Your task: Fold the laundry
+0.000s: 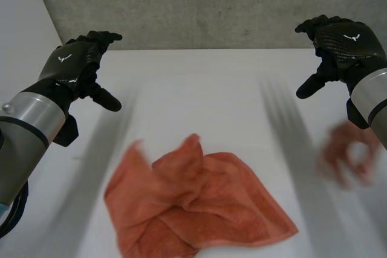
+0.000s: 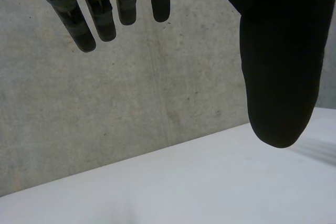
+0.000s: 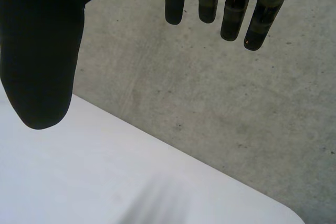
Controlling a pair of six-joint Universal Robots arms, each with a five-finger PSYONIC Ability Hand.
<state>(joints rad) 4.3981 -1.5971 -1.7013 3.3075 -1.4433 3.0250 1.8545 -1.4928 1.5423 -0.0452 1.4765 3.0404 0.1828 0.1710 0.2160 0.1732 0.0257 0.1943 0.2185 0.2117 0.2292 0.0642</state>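
1. Looks like the very start. The orange towel (image 1: 193, 203) is a crumpled heap on the near-middle of the white table (image 1: 230, 89), and no fold is made yet.
2. The left hand (image 1: 77, 64) and right hand (image 1: 341, 43) hover over the far side of the table, one on each side and well apart from the towel. The left fingers (image 2: 89, 24) are relaxed and spread with the thumb out, holding nothing. Same on the right.
3. Next move, I'd guess: bring both hands down, find corners or an edge, and spread the towel flat first.
4. There's plenty of bare table beyond the towel for spreading it. A concrete wall (image 1: 211, 4) stands behind the far edge. There's a blurry orange smudge (image 1: 344, 152) by the right arm, can't tell what it is.
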